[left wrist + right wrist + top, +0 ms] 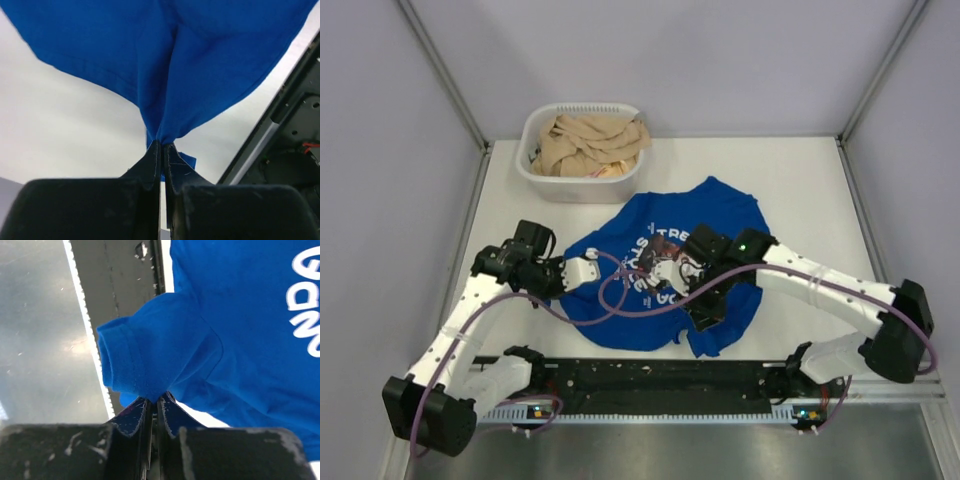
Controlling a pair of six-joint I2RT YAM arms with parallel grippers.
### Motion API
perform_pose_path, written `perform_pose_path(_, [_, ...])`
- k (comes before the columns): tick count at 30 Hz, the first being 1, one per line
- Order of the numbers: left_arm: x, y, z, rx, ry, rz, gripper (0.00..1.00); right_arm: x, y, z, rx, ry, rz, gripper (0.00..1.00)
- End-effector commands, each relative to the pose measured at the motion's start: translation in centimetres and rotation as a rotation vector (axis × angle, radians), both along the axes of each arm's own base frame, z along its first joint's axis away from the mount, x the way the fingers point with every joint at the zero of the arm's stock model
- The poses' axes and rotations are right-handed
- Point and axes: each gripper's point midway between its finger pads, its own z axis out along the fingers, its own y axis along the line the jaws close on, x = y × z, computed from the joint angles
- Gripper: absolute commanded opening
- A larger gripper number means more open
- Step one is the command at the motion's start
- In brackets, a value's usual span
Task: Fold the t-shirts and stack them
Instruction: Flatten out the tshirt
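One royal-blue t-shirt [638,318] lies crumpled, print side up, in the middle of the white table [800,180]. White lettering and a dark graphic show on it. My left gripper [592,268] is shut on a pinch of the shirt's left edge; in the left wrist view [162,145] the plain cloth [165,60] hangs up from the closed fingertips. My right gripper [703,316] is shut on the shirt near a sleeve at its near right part. In the right wrist view [157,399] the hemmed sleeve [130,355] bunches above the closed fingertips.
A white plastic laundry basket [556,186] with beige cloths stands at the back left. A black rail [650,375] runs along the table's near edge, close to the shirt; it also shows in the left wrist view [290,140] and the right wrist view [120,280]. Grey walls enclose the table.
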Motion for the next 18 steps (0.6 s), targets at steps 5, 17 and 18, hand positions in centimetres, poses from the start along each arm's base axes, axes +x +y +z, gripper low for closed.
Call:
perform_pose_path(5, [-4.5,0.6,-2.0,0.025,0.174,-0.132,0.06,-2.5,1.6,0.6,0.022,0.139,0.094,0.24])
perform_pose_path(17, [7.6,-1.2,3.3,-0.159,-0.151,0.187,0.68,25.1,-9.5,2.9,0.158,-0.331,-1.169,0.79])
perform_pose_path(18, [9.2,-0.8,3.2,-0.153,-0.152,0.249,0.67,26.7,-11.9,1.8,0.130,-0.342,-1.279,0.79])
